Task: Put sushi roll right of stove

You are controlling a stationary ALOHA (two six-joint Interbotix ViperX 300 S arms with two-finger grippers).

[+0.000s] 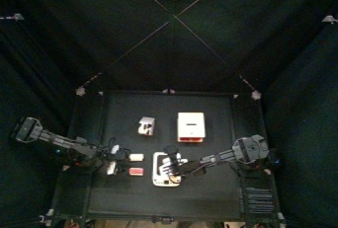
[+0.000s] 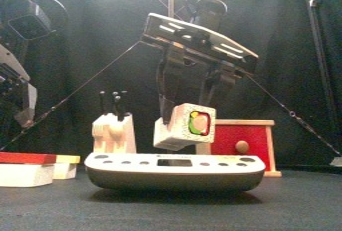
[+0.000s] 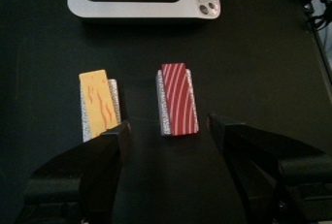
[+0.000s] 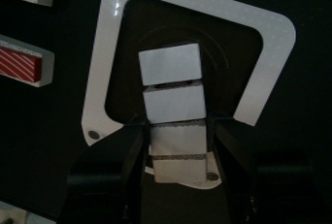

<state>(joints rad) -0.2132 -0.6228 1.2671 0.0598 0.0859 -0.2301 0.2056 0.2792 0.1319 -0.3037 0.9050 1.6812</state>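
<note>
Already lifted, the sushi roll hangs clamped between the jaws of the right gripper, directly over the stove and clear of its top. From the front, the roll's green-and-red cut end faces the camera, tilted slightly. The right wrist view shows the white block lengthwise between the jaws, with the stove's pale rim framing it below. Likely the carry must go sideways, past the stove's right edge, and the right arm is already placed for that. The landing spot is hard to make out from above. The left gripper rests wide apart and empty near a red striped piece and a yellow piece.
</note>
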